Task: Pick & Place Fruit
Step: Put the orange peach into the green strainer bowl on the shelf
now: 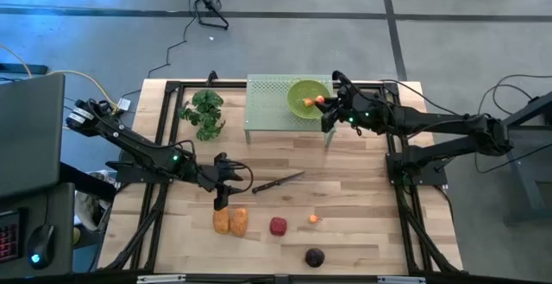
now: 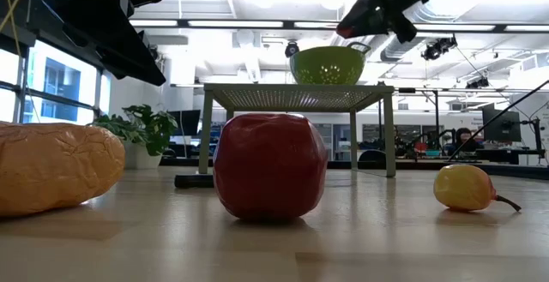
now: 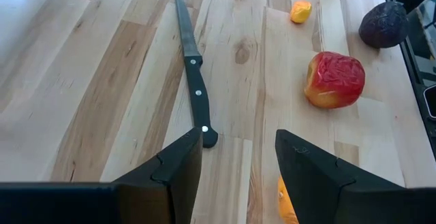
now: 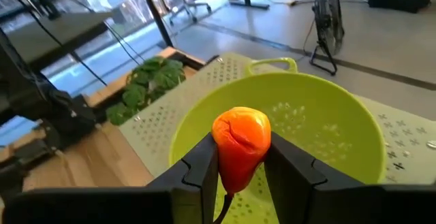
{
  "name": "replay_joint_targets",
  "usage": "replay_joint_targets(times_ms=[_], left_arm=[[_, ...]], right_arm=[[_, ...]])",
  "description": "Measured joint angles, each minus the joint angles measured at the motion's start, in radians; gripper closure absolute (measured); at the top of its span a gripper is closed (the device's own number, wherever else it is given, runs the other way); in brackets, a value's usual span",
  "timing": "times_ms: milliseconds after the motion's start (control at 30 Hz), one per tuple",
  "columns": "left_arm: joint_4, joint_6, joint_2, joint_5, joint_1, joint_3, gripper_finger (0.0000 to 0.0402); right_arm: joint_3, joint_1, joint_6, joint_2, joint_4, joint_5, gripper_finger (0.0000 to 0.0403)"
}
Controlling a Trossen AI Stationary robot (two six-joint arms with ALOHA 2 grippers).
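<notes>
1. Right claw [image 4: 238,166] is clamped on a small orange-red fruit [image 4: 241,142], held just above the green colander [image 4: 327,135]. High view puts that claw [image 1: 328,111] at the colander's edge [image 1: 297,90].
2. Colander sits on a pale green perforated stand [image 1: 267,103] at the far side of the worktop [image 1: 362,206]. Low view shows the stand [image 2: 292,98] on legs, colander [image 2: 330,66] on top.
3. Left claw [image 3: 238,163] has its jaws apart with nothing between them. It hangs over the worktop just past the knife handle [image 3: 199,101]; in the high view it [image 1: 222,202] is right above the two orange pieces.
4. Two orange oblong fruits [image 1: 231,222] lie side by side, touching, near the front edge. One of them fills the near corner of the low view [image 2: 56,166].
5. Red apple [image 1: 278,225] sits just beside the orange pair, upright on the worktop; front and centre in the low view [image 2: 270,166].
6. Tiny orange fruit [image 1: 313,219] lies near the apple on its other side; low view shows it [image 2: 465,188] with a thin stem.
7. Dark purple fruit [image 1: 315,256] rests closest to the front edge, apart from the rest.
8. Knife [image 1: 278,182] lies flat mid-worktop, between the claws.
9. Leafy greens [image 1: 203,111] sit beside the stand.
</notes>
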Motion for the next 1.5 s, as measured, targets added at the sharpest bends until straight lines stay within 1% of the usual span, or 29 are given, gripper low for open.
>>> replay_joint_targets(times_ms=[200,400,533,900,1500], left_arm=[[0.008,0.001,0.0,0.0,0.0,0.0,0.0218],[0.008,0.0,0.0,0.0,0.0,0.0,0.0218],[0.008,0.001,0.0,0.0,0.0,0.0,0.0218],[0.006,0.001,0.0,0.0,0.0,0.0,0.0218],[0.004,0.002,0.0,0.001,0.0,0.0,0.0218]], right_arm=[[0.0,-0.008,0.019,0.018,-0.076,0.012,0.0307],[0.0,-0.015,0.018,0.024,-0.095,0.021,0.0307],[0.0,-0.027,-0.006,0.025,-0.093,0.02,0.0307],[0.0,-0.047,-0.02,0.091,-0.1,0.017,0.0307],[-0.001,-0.047,-0.033,0.092,-0.045,0.014,0.0307]])
